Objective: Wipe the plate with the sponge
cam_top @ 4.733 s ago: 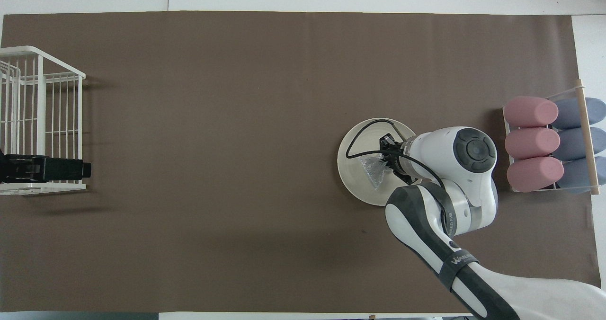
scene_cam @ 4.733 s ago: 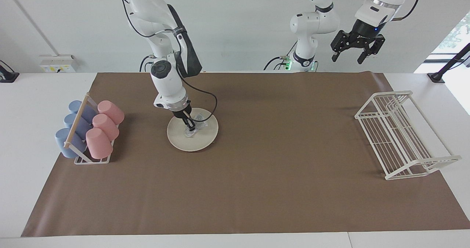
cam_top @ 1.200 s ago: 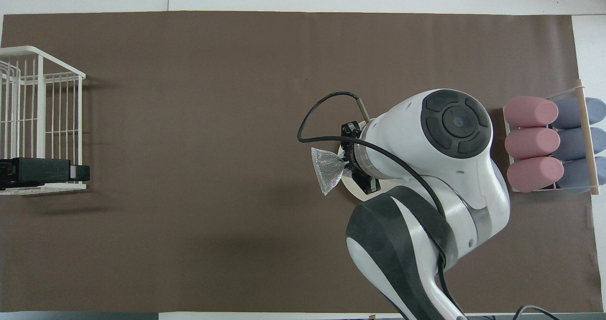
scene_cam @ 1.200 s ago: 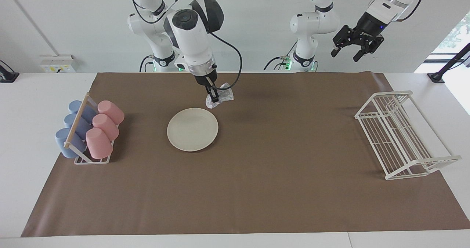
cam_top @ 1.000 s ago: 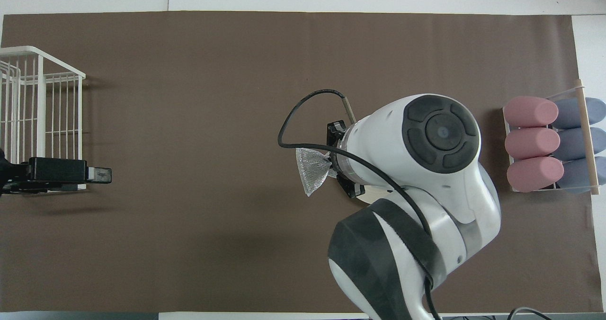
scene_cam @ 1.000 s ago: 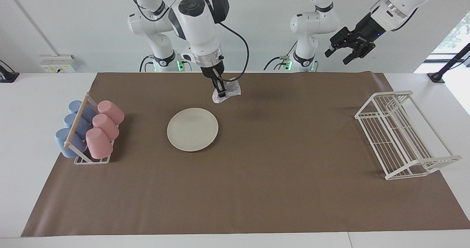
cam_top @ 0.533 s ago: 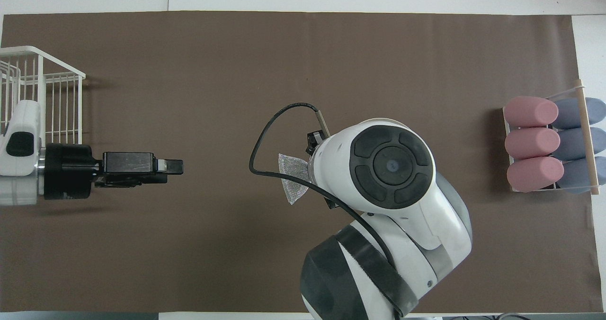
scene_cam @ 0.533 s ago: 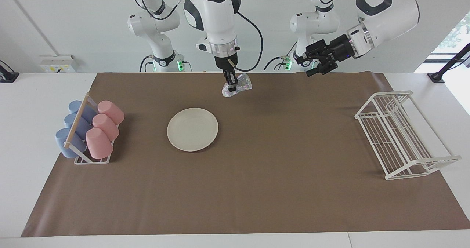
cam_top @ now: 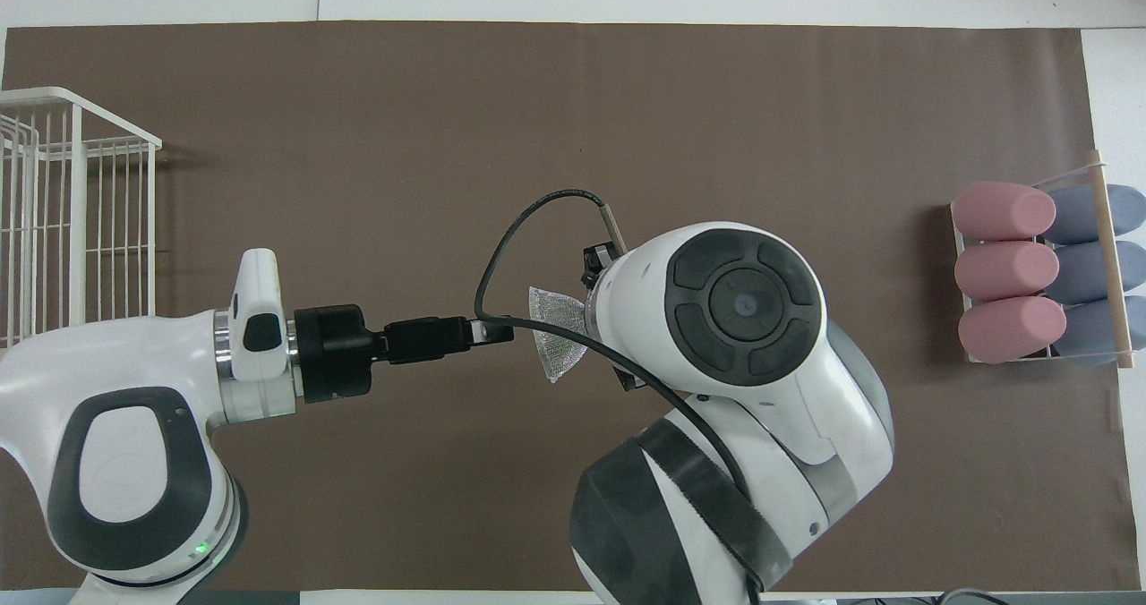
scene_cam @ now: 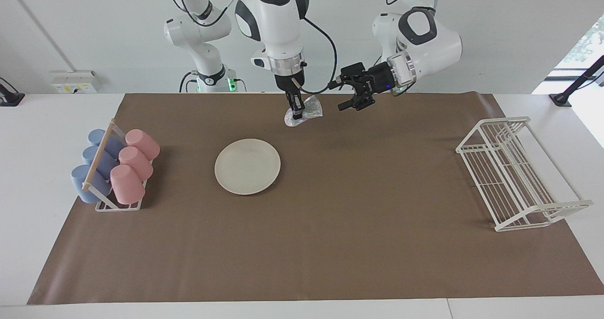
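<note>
The cream-white plate [scene_cam: 247,166] lies bare on the brown mat; in the overhead view my right arm hides it. My right gripper [scene_cam: 296,110] is shut on the silvery mesh sponge [scene_cam: 306,112] and holds it in the air over the mat, off the plate toward the robots. The sponge also shows in the overhead view [cam_top: 555,335]. My left gripper [scene_cam: 340,96] is open and level with the sponge, its tips a short gap from it and not touching. It also shows in the overhead view [cam_top: 500,329].
A rack of pink and blue cups [scene_cam: 115,168] stands at the right arm's end of the mat, also in the overhead view [cam_top: 1039,269]. A white wire dish rack [scene_cam: 514,172] stands at the left arm's end, also in the overhead view [cam_top: 81,220].
My right gripper lifted the sponge off the plate and carried it toward the table's middle. My left arm swung in from the dish rack's end, its gripper now close beside the sponge.
</note>
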Robot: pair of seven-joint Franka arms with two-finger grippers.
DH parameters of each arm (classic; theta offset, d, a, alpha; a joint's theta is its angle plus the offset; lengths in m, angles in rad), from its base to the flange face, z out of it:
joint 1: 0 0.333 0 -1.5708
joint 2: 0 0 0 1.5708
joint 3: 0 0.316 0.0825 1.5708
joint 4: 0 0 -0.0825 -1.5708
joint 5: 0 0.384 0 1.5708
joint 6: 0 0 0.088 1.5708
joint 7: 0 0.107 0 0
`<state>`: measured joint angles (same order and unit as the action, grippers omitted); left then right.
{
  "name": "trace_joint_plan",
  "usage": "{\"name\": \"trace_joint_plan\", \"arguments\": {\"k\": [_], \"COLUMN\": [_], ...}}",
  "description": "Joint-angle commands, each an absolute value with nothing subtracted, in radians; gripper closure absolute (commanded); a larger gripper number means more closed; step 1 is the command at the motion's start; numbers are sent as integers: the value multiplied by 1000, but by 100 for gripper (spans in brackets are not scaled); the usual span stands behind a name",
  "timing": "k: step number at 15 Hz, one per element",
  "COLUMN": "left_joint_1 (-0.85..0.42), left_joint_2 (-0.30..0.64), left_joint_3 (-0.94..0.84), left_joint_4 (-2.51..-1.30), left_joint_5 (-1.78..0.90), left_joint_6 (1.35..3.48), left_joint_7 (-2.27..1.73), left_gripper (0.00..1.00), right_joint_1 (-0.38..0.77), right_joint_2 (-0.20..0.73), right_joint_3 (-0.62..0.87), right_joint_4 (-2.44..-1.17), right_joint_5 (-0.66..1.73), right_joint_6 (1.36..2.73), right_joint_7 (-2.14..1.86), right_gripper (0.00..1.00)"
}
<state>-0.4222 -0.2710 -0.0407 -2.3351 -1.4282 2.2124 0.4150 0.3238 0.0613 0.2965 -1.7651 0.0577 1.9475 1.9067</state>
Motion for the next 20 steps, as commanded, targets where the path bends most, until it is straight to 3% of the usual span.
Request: {"name": "trace_joint_plan", "arguments": {"k": [1,8,9,12,13,15,20], "left_joint_1": [-471,-541,-543,-561,-564,-563,-565], "left_joint_2": [-230,-209,-209,-207,-207,-207,-207], "left_joint_3": [-23,-25,-25,-25,-25,-25,-25], "left_joint_4": [-2339,-2333,-2333,-2332,-2332,-2332,-2327], "left_joint_5": [-1488,-1537,-1537,-1558,-1574,-1575,-1575], "left_joint_6": [2262,2341,2341,2370,2372,2368,2370], "left_joint_7": [503,528,528,525,525,520,474], "left_gripper": [0,3,9,53,62,100,100], "right_joint_1": [314,308,308,307,307,307,305], "right_joint_2": [75,77,77,77,77,77,78], "right_joint_3": [305,304,304,304,304,304,304], "right_joint_4": [-1744,-1744,-1744,-1744,-1744,-1744,-1743], "right_joint_5": [43,43,43,43,43,43,41], "right_joint_6": [1944,1945,1945,1945,1947,1947,1950], "right_joint_7": [1919,1917,1917,1917,1916,1916,1913], "right_gripper": [100,100,100,100,100,100,100]}}
